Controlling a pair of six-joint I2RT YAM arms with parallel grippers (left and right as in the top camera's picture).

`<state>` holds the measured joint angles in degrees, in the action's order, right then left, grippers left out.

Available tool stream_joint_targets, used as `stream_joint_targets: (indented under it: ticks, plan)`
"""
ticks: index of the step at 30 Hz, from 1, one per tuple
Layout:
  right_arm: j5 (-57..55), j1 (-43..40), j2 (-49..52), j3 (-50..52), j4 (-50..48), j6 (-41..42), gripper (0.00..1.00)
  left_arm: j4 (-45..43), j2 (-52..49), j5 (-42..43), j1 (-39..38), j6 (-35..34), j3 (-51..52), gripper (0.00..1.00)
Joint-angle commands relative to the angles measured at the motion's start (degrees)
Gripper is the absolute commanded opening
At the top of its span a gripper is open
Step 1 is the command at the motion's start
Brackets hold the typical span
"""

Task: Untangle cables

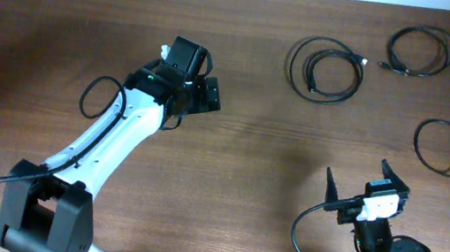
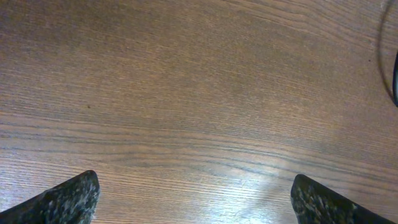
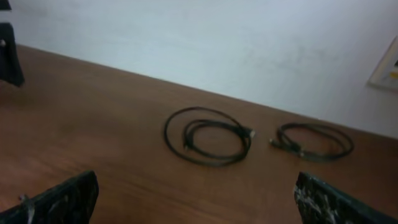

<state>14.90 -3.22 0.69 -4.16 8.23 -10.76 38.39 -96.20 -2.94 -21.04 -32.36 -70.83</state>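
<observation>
Three cables [image 1: 326, 70] lie apart at the far right of the table [image 1: 60, 30], beyond the wide-open right gripper [image 3: 196, 199] and well right of the equally wide left gripper [image 2: 196, 202].

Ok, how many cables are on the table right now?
3. One coil sits far, right of centre; a second coil near the far right corner; a third loop by the right edge, nearer the robot. All lie apart; none looks hidden.
</observation>
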Motion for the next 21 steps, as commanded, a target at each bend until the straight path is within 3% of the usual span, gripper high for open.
stream_joint_targets:
  ticks: [1,21]
  plan:
    - [-0.5,0.2,-0.5,2.7,-2.7,-1.0,0.99,0.1,1.1,0.2,0.2,0.9,-0.2,0.99]
    - [-1.6,0.2,-0.3,3.8,-5.1,-1.0,0.99,0.1,1.1,0.2,0.2,0.9,-0.2,0.99]
